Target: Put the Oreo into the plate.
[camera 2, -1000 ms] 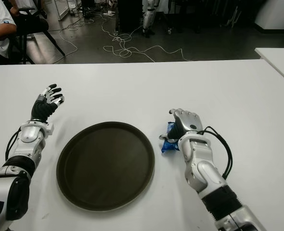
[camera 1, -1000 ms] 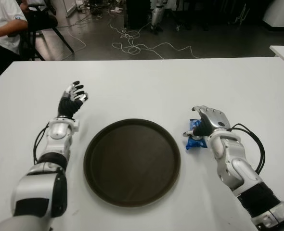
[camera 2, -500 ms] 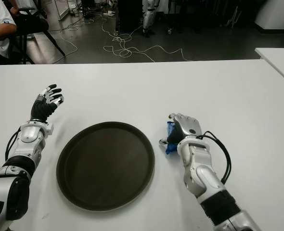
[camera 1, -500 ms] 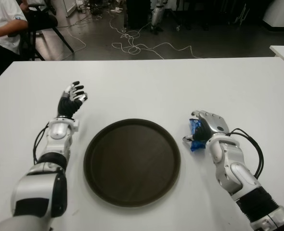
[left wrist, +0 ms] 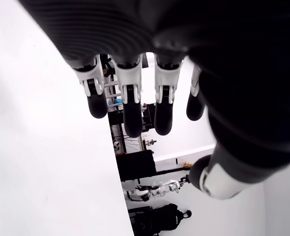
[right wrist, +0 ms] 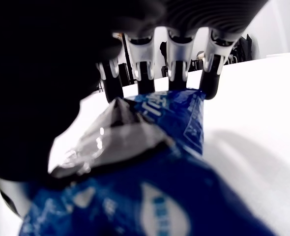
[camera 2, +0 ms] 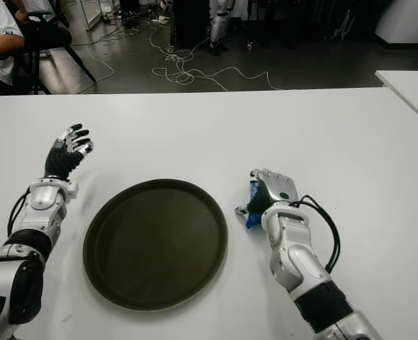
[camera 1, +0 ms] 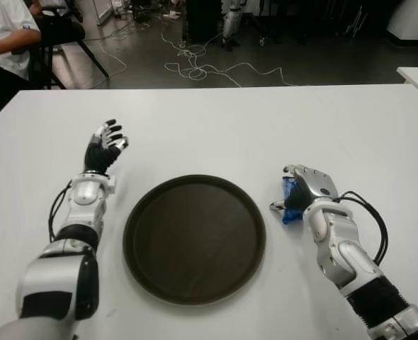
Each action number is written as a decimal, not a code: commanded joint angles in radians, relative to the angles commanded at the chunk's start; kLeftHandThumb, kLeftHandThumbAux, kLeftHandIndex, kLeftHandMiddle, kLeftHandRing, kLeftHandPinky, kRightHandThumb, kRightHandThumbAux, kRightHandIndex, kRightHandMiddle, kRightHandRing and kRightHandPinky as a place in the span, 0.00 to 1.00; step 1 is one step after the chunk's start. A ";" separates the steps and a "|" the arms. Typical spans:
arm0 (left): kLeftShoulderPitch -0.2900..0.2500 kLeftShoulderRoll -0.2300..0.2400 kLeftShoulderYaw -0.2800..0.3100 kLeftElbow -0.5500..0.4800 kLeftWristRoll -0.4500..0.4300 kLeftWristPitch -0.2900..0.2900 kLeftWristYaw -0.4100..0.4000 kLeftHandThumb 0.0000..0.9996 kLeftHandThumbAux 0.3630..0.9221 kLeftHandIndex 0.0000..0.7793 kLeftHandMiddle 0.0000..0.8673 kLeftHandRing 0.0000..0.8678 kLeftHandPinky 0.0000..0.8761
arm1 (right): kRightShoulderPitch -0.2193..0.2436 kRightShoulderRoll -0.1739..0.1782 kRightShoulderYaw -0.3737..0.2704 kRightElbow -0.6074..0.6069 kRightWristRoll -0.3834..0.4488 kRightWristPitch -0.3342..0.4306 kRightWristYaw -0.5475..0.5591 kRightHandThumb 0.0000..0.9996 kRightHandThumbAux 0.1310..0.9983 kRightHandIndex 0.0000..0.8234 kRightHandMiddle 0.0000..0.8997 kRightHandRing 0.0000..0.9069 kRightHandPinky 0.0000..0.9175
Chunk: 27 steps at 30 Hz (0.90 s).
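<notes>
White surface [camera 1: 216,127], cables on floor behind. Round dark brown plate [camera 1: 194,237] at centre, bare. Right robot hand [camera 1: 302,193] just right of plate, fingers open at blue Oreo packet [camera 1: 290,200], packet outside the rim. Left robot hand [camera 1: 105,145] left of plate, fingers spread, holding nothing.

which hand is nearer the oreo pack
Right. The right hand is open at the blue Oreo pack, just right of the plate. The left hand is open on the far side of the plate, holding nothing.
</notes>
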 joint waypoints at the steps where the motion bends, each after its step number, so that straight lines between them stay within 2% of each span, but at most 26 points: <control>1: 0.000 0.000 0.000 0.000 0.000 0.000 0.001 0.00 0.61 0.19 0.21 0.16 0.12 | 0.000 0.000 0.000 0.000 0.000 0.000 -0.002 0.00 0.68 0.26 0.24 0.24 0.20; 12: 0.002 0.004 -0.010 0.001 0.009 -0.009 0.004 0.00 0.62 0.18 0.21 0.16 0.11 | 0.010 -0.004 0.002 -0.006 -0.003 -0.019 -0.027 0.00 0.69 0.27 0.27 0.27 0.22; 16: 0.002 0.008 -0.012 0.003 0.009 -0.009 0.001 0.00 0.64 0.17 0.21 0.16 0.12 | 0.009 -0.003 0.003 -0.004 -0.002 -0.021 -0.022 0.00 0.69 0.26 0.26 0.26 0.20; 20: 0.002 0.011 -0.016 0.006 0.010 -0.008 -0.001 0.00 0.60 0.18 0.21 0.16 0.12 | 0.006 0.003 0.002 0.010 0.001 -0.021 -0.025 0.00 0.69 0.24 0.24 0.24 0.18; 27: 0.003 0.011 -0.017 0.003 0.005 -0.010 -0.006 0.00 0.60 0.18 0.21 0.16 0.12 | 0.001 0.011 0.000 0.022 0.004 -0.011 -0.022 0.00 0.68 0.22 0.22 0.22 0.17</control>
